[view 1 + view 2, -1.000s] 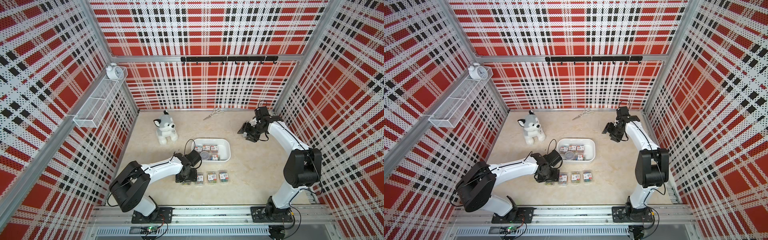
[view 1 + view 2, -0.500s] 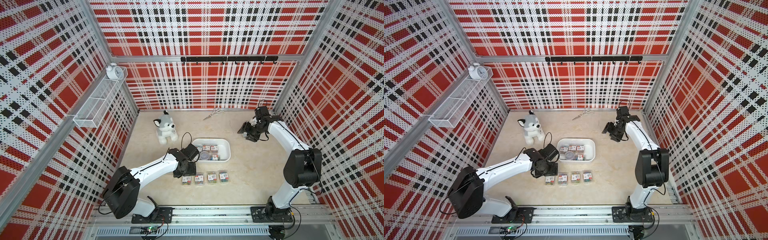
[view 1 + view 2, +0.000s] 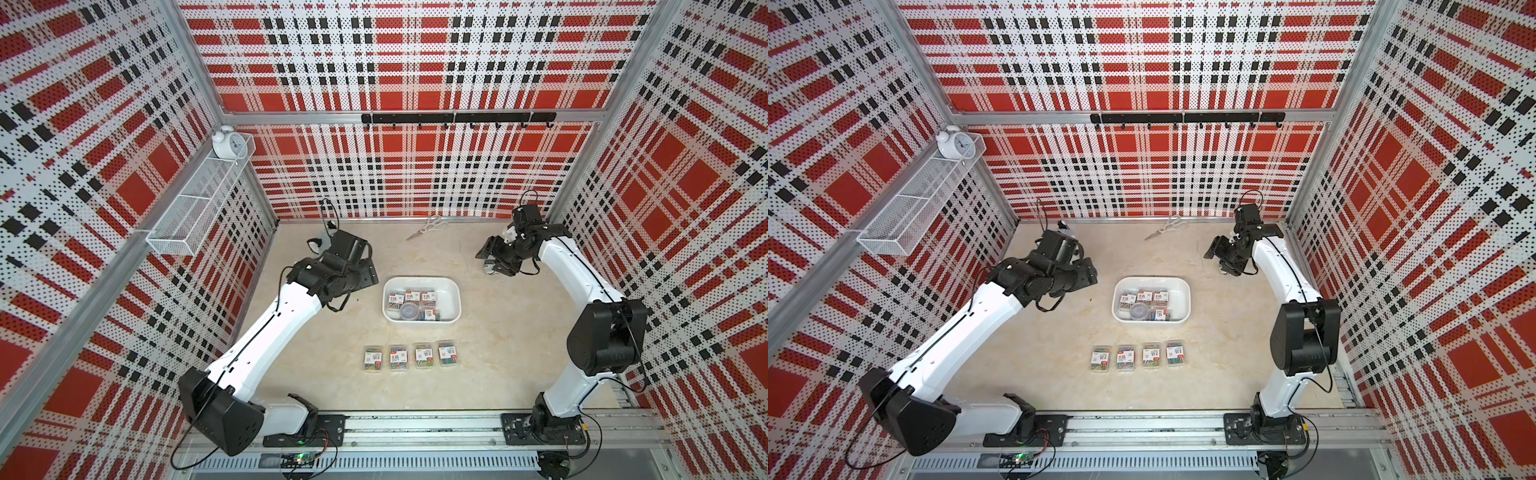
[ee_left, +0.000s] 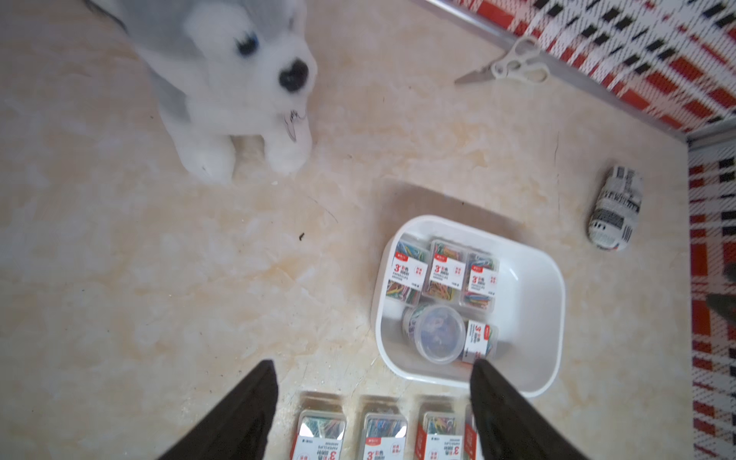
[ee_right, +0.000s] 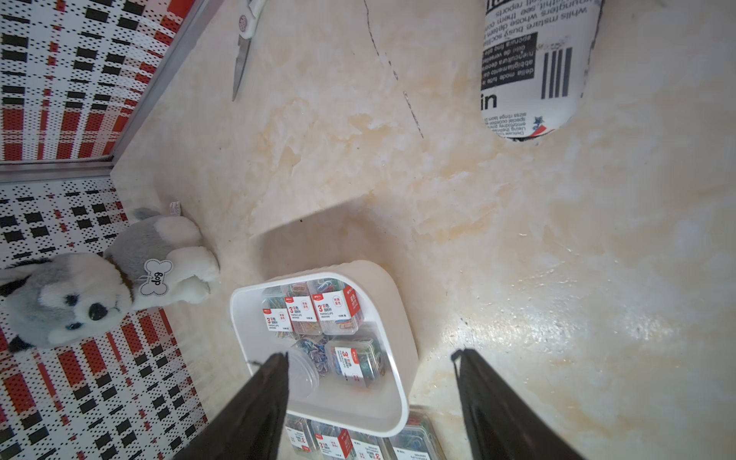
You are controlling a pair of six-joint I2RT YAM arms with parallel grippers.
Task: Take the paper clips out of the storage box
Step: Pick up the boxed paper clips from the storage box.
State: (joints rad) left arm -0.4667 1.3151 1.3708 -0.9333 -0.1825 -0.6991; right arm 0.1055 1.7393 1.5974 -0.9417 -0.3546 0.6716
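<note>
Four cases of the paper clips [image 3: 411, 356] lay in a row on the tabletop [image 3: 519, 353], while four more and the round tub [image 3: 409, 311] were left inside the storage box [image 3: 451, 293], the left tool [image 4: 372, 364] and right tool [image 5: 370, 353] both spread, empty.

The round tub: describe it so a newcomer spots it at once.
On the table sits a white box. Inside, three labelled rectangular cases line the far wall; the tub lies in front of them, beside a fourth. It alone is round, with a clear lid.
</note>
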